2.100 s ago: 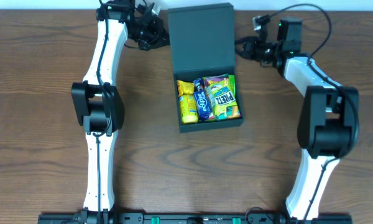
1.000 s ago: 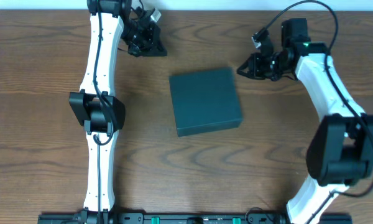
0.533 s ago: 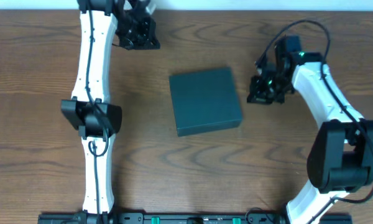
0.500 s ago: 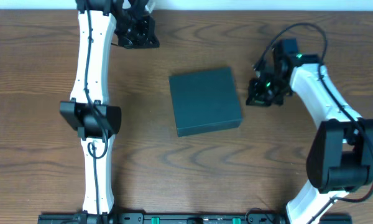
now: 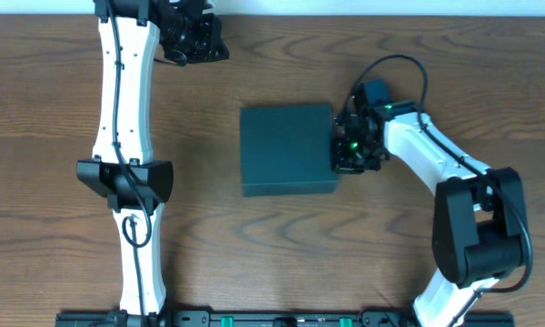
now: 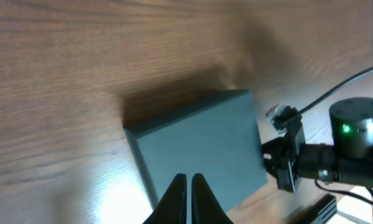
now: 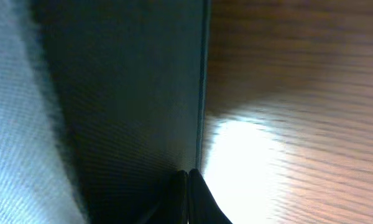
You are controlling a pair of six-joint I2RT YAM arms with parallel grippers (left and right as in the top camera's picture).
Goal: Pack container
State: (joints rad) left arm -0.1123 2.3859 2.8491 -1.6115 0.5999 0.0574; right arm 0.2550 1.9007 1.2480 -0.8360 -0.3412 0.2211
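The container (image 5: 288,150) lies flat on the wooden bench (image 5: 418,263) near its middle, with its lid down. The right hand (image 5: 344,151) sits against the container's right wall. In the right wrist view its two fingers are pressed together, holding nothing, with their tips at the box's edge. The left hand (image 5: 200,38) hangs well apart at the far left of the bench, its fingers also together and empty.

Table (image 5: 54,109): brown, wood-grained, bare over most of its top.
On it: one box (image 5: 286,150), matte dark green, roughly square, lid shut, lying flat near the middle.
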